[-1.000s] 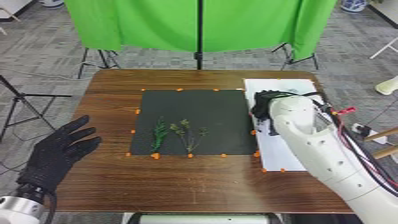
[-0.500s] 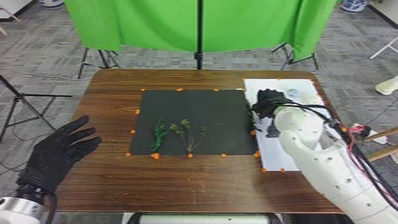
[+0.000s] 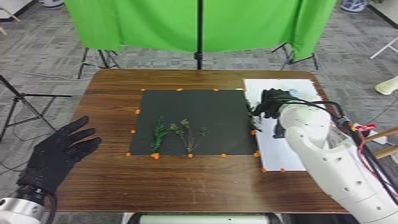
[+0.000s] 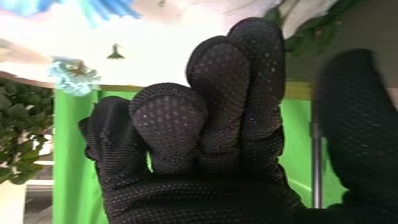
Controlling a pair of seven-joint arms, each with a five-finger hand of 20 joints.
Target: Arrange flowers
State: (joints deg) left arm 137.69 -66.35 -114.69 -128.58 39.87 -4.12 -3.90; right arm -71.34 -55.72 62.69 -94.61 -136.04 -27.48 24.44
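In the head view my right hand (image 3: 271, 103) is over the left part of the white sheet (image 3: 282, 161), beside the black mat's right edge. The right wrist view has the same right hand (image 4: 222, 115) part open, its fingers curled, the thumb a little apart and nothing held. Beyond the fingertips there are a pale blue flower (image 4: 75, 75), blue petals (image 4: 111, 9) and a white bloom with green leaves (image 4: 324, 31). On the black mat (image 3: 191, 102) lie a green sprig (image 3: 159, 135) and thin, brownish-green sprigs (image 3: 187, 135). My left hand (image 3: 55, 152) is open at the table's left edge.
Orange markers (image 3: 155, 156) line the mat and sheet on the brown table (image 3: 178, 185). A green curtain (image 3: 160, 27) hangs behind a black stand pole (image 3: 199, 40). Dark green foliage (image 4: 19, 130) shows in the right wrist view.
My right hand has shifted slightly to the right over the sheet, and its wrist has come a little nearer the robot. The left hand and the sprigs have stayed in place.
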